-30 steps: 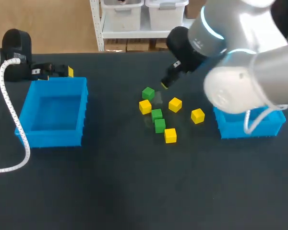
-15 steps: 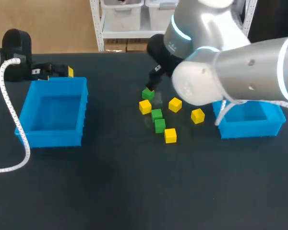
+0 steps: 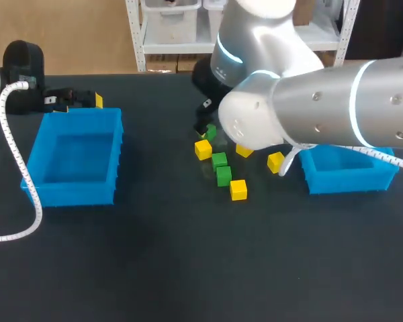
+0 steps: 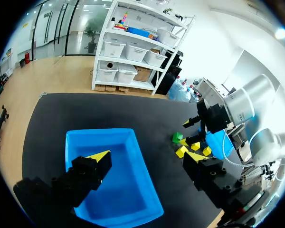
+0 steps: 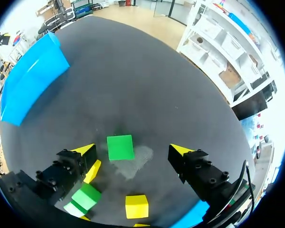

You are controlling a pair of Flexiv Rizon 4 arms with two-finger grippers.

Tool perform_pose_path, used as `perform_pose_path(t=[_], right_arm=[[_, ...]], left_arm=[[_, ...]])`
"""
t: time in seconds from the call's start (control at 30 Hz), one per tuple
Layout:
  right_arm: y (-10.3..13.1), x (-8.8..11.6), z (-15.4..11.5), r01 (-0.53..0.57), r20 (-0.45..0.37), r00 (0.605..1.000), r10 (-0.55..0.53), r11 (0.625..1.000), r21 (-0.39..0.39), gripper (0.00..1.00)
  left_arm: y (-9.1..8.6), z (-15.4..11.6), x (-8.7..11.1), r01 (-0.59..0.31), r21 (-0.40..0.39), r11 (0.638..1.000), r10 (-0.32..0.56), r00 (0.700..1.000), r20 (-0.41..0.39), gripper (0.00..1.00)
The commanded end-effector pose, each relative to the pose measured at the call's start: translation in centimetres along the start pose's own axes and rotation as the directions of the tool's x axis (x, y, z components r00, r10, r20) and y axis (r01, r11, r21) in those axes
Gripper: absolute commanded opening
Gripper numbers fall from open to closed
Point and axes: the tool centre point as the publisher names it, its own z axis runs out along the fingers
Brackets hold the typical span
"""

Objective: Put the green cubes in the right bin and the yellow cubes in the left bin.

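Green cube [image 5: 120,147] sits between right gripper's [image 5: 133,150] spread fingers.

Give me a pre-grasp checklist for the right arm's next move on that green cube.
1. Right tool open: ok, fingers wide apart.
2. Green cube between its fingers: ok, though nearer one.
3. Neighbours clear: not ok, a yellow cube lies close beside that finger.
4. Right bin unobstructed: cannot tell, the right arm covers part.
5. Left tool out of the way: ok, open, by the left bin.
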Motion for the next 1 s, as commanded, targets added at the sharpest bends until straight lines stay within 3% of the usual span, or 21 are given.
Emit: perform_pose_path(t=[0.03,0.13,0.17,0.23,0.3,0.33,0.37,0.6,0.8,1.0], right_arm=[[0.5,-0.5,1.1,-0.004,-0.008,1.0,0.004,1.0,0.016,1.0],[0.7,-0.4,1.8,-0.007,-0.013,1.0,0.007,1.0,0.027,1.0],[0.7,-0.3,2.1,-0.007,-0.016,1.0,0.008,0.999,0.034,0.89],[0.7,-0.2,2.4,-0.01,-0.022,1.0,0.011,0.999,0.045,0.46],[0.7,-0.1,2.5,-0.007,-0.023,1.0,0.009,0.999,0.05,0.22],[0.7,0.0,2.5,-0.009,-0.024,1.0,0.011,0.998,0.057,0.05],[0.6,0.0,2.5,-0.009,-0.023,1.0,0.011,0.998,0.061,0.0],[-0.7,-0.4,0.1,-0.03,0.005,1.0,0.03,0.994,0.106,0.0],[-2.4,-0.4,-4.2,-0.091,0.067,0.994,0.083,0.988,0.127,0.0],[-5.5,1.2,-8.6,-0.193,0.139,0.975,0.173,0.97,0.147,0.0]], left_arm=[[0.2,0.0,0.2,-0.002,0.01,1.0,0.002,1.0,0.006,1.0],[0.2,0.0,0.2,-0.002,0.01,1.0,0.002,1.0,0.006,1.0],[0.2,0.0,0.2,-0.002,0.01,1.0,0.002,1.0,0.006,1.0],[0.2,0.0,0.2,-0.002,0.01,1.0,0.002,1.0,0.006,1.0],[0.2,0.0,0.2,-0.002,0.01,1.0,0.002,1.0,0.006,1.0],[0.2,0.0,0.2,-0.002,0.01,1.0,0.002,1.0,0.006,1.0],[0.2,0.0,0.2,-0.002,0.01,1.0,0.002,1.0,0.006,1.0],[0.2,0.0,0.2,-0.002,0.01,1.0,0.002,1.0,0.006,1.0],[0.2,0.0,0.2,-0.002,0.01,1.0,0.002,1.0,0.006,1.0],[0.2,0.0,0.2,-0.002,0.01,1.0,0.002,1.0,0.006,1.0]])
